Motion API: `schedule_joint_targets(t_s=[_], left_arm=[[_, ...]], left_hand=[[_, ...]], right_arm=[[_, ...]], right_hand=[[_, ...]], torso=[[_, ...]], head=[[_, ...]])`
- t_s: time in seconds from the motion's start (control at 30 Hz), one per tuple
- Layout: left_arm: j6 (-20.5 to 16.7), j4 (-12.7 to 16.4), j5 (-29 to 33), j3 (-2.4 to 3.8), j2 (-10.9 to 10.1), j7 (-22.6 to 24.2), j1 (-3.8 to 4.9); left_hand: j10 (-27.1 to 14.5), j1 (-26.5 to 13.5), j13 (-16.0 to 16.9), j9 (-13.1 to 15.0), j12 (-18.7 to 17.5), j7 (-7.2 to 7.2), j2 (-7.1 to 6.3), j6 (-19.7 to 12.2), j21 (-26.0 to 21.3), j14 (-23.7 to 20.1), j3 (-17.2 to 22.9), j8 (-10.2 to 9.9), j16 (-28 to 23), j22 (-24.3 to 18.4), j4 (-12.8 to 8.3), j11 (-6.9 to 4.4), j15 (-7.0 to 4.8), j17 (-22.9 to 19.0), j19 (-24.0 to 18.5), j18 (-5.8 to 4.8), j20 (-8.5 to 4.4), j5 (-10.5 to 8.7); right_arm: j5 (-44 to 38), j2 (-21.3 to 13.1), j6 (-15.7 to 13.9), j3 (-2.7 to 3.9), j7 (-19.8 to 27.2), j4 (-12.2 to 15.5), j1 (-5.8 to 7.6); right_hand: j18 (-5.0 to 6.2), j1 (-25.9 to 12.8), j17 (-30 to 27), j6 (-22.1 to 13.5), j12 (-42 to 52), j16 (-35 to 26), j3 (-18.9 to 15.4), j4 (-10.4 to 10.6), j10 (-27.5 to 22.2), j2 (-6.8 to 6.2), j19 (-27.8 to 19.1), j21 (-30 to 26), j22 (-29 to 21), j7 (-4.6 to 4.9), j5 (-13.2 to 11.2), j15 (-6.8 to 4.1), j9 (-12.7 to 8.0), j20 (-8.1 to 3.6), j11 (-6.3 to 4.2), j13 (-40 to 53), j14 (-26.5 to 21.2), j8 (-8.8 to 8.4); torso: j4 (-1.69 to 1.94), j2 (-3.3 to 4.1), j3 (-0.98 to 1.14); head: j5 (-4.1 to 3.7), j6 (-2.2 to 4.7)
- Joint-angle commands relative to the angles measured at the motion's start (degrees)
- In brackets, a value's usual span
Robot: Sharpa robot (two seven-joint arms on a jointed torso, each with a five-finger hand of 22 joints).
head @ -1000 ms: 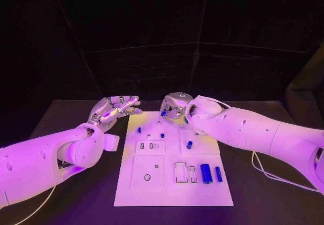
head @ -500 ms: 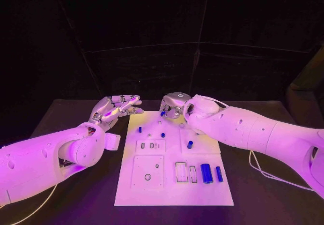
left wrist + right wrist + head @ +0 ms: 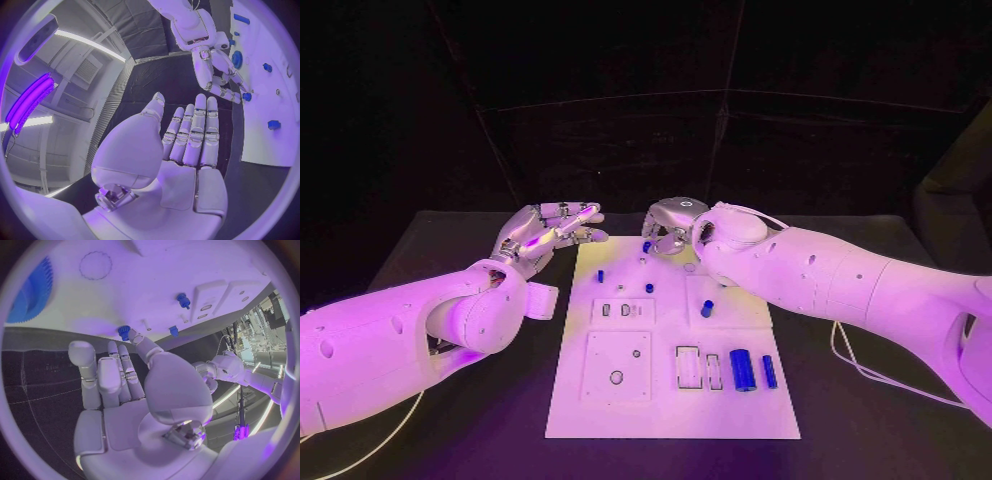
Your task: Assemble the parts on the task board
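Observation:
The white task board [image 3: 639, 400] lies in the middle of the black table. My right hand [image 3: 675, 225] hangs over the board's far edge, and its fingertips are open beside a small blue part [image 3: 648, 243] right at that edge. The same part [image 3: 124, 332] sits at a fingertip of that hand [image 3: 131, 390] in the right wrist view, and the left wrist view has the part [image 3: 247, 96] under the right hand [image 3: 215, 70]. My left hand [image 3: 548, 232] hovers open by the board's far left corner, its flat fingers [image 3: 187, 135] holding nothing.
Small blue pegs [image 3: 600, 275] [image 3: 649, 287] stand in the board's far half, and another blue piece [image 3: 707, 307] lies near its middle. Two blue cylinders [image 3: 741, 369] [image 3: 767, 370] lie beside the slots at the near right. A blue gear [image 3: 31, 290] rests on the board.

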Motion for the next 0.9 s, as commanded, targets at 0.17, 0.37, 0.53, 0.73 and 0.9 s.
schedule_joint_targets(t_s=[0.17,0.37,0.53,0.73,0.9], left_arm=[[0.8,0.1,-0.3,0.05,0.0,-0.1,0.13],[0.8,0.1,-0.3,0.05,-0.5,-0.1,0.14],[0.9,0.2,-0.3,0.05,-0.8,-0.1,0.15],[1.1,0.0,-0.3,0.05,-0.9,-0.2,0.16],[1.2,-0.3,-0.3,0.04,-0.8,-0.2,0.15]], left_hand=[[-0.1,0.0,0.0,-0.1,-0.4,0.26,0.51,-0.1,-0.3,0.3,0.0,-0.2,-0.4,-0.1,-0.5,0.1,0.04,0.1,0.3,0.34,0.1,-0.4],[-0.1,0.1,0.0,-0.1,-0.4,0.26,0.54,-0.1,-0.3,0.3,0.1,-0.2,-0.5,-0.1,-0.6,0.1,0.05,0.1,0.3,0.34,0.11,-0.43],[-0.1,0.1,0.0,-0.1,-0.4,0.26,0.54,-0.1,-0.3,0.3,0.1,-0.2,-0.5,-0.1,-0.6,0.1,0.05,0.1,0.3,0.34,0.11,-0.43],[-0.1,0.1,0.0,0.0,-0.5,0.24,0.56,-0.1,-0.3,0.3,0.1,-0.3,-0.5,-0.2,-0.7,0.1,0.05,0.1,0.3,0.33,0.11,-0.5],[-0.1,0.1,0.0,0.0,-0.5,0.22,0.57,-0.1,-0.3,0.3,0.1,-0.3,-0.6,-0.2,-0.7,0.09,0.05,0.1,0.3,0.33,0.12,-0.53]], right_arm=[[-0.2,-0.8,-1.8,0.03,-0.3,0.9,0.14],[2.3,-5.7,-3.8,0.04,-0.7,5.8,0.39],[6.4,-11.6,-3.3,0.05,-2.1,10.8,0.91],[10.5,-16.9,0.5,0.31,-5.4,13.9,1.19],[11.8,-18.8,2.9,0.41,-7.3,14.1,1.25]], right_hand=[[-0.18,0.2,-0.4,-1.7,0.2,0.1,-1.4,0.9,-1.8,-1.14,0.1,-0.5,-0.6,0.35,-0.2,0.55,0.1,0.69,0.43,0.1,0.2,-0.28],[-0.1,0.6,0.5,-0.8,2.2,0.8,-2.0,1.9,1.1,-0.96,0.3,-0.5,-0.8,0.13,0.7,0.22,0.3,0.52,-0.07,0.5,0.4,0.1],[-0.85,0.4,4.7,0.3,7.7,3.2,-2.6,2.9,11.1,-1.61,3.0,2.4,3.9,-1.32,1.4,-1.36,0.4,-0.71,-2.34,2.9,1.4,0.39],[-2.66,-1.0,12.9,-1.2,21.7,7.6,-7.9,6.3,18.9,-4.99,7.6,8.1,13.2,-3.11,2.7,-3.36,0.2,-3.19,-4.57,14.9,2.7,0.01],[-3.24,1.6,17.5,-2.3,50.0,10.1,-13.6,13.0,15.3,-4.8,8.8,10.5,17.1,-2.99,3.3,-2.8,0.4,-2.85,-3.74,45.8,3.1,0.58]], torso=[[-0.15,0.02,0.05],[-0.33,-0.04,0.08],[-0.93,-0.13,0.23],[-1.53,-0.2,0.4],[-1.59,-0.18,0.42]], head=[[0.15,0.32],[0.04,0.45],[0.14,0.62],[0.2,0.74],[0.05,0.84]])
